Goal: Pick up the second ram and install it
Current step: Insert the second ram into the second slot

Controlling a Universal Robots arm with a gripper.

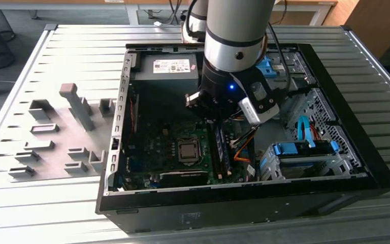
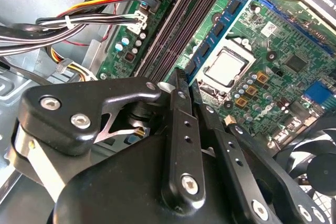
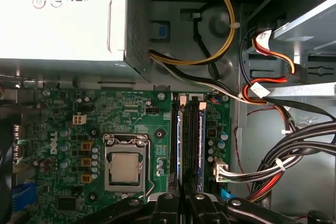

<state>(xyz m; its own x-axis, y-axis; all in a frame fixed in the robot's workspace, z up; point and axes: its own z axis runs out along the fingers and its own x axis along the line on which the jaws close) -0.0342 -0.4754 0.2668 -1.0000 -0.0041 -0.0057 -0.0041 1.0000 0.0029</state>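
Note:
The second ram [image 2: 220, 24] is a thin blue-green stick held on edge between my gripper's fingers, above the motherboard slots. It also runs lengthwise as the second ram [image 3: 180, 145] in the first wrist view. My gripper [image 2: 188, 82] hangs inside the open computer case, over one end of the stick. Its black fingers [image 2: 178, 129] sit close together, one on each side of that end. Seen from the first wrist view, the gripper [image 3: 184, 199] straddles the stick. The exterior view shows the gripper [image 1: 212, 118] low over the slot bank [image 1: 219, 150].
A second blue-edged stick [image 3: 201, 145] sits in a slot. The bare CPU [image 3: 125, 167] lies beside the slots and cable bundles [image 3: 273, 166] crowd the other side. The power supply [image 1: 171, 66] and blue drive cage [image 1: 303, 150] hem the board in. Grey holder blocks [image 1: 53, 137] stand outside the case.

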